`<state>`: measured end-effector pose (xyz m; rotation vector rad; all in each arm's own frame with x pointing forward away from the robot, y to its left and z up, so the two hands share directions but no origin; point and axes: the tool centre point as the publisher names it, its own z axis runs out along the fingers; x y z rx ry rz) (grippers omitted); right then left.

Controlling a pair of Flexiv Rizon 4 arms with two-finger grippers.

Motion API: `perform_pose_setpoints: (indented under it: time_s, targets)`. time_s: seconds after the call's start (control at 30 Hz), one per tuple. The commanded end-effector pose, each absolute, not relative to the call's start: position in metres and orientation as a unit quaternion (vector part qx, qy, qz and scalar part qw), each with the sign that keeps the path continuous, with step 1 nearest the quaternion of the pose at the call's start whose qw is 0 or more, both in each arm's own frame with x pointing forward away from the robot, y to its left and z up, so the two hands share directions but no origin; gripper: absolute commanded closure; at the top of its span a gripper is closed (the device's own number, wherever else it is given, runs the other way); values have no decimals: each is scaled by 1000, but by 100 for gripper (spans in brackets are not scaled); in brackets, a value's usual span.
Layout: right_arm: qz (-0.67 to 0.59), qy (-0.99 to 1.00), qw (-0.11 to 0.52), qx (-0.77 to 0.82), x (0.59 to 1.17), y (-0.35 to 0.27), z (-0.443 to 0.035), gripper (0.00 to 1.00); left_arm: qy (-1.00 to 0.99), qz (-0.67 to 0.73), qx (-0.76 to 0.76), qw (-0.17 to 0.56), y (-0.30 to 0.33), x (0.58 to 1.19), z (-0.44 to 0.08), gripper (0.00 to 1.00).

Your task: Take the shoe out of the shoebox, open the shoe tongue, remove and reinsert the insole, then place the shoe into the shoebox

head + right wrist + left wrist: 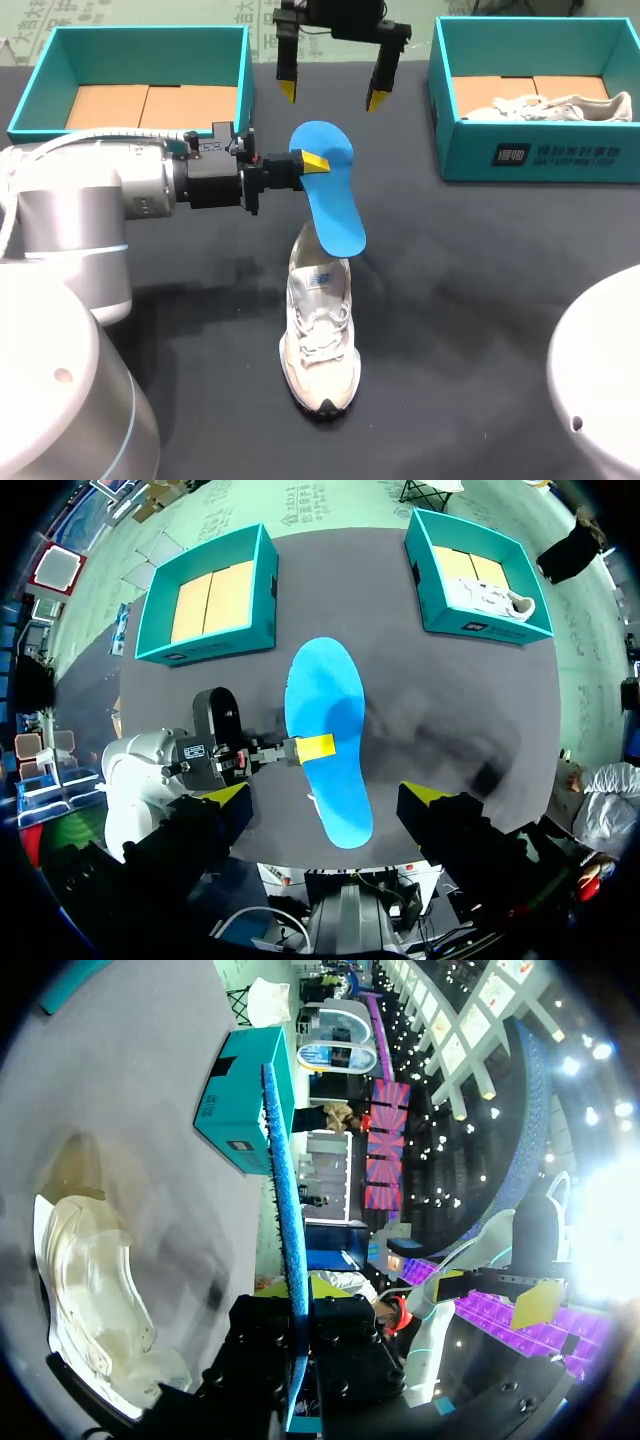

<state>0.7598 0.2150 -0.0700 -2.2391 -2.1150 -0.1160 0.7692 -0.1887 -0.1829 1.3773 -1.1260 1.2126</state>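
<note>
Hiding the shoe (320, 340) heel, the insole (330, 205) sits clamped in the left tool (312, 163).

Table either side of the shoe (320, 335) and off its toe is free. Over its heel: insole (330, 195), clamped by left gripper (312, 162). Well behind it: left shoebox (245, 85), right shoebox (540, 155).

Dark grey table (480, 290), matte top, soft shadows
</note>
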Motion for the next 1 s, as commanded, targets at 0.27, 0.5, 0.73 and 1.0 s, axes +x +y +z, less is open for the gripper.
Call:
perform_pose_setpoints:
  time_s: [0.27,0.5,0.73,1.0]
  targets:
    - [-47,-678,38,-733,760,213,-73,0,-461,495,563,474,-188,768,-183,100]
    - [-91,-675,92,-726,760,196,-64,0,-461,495,563,474,-188,768,-183,100]
    - [-148,-659,163,-719,762,173,-63,0,-461,495,563,474,-188,768,-183,100]
    - [-226,-630,232,-705,759,150,-65,0,-461,495,563,474,-188,768,-183,100]
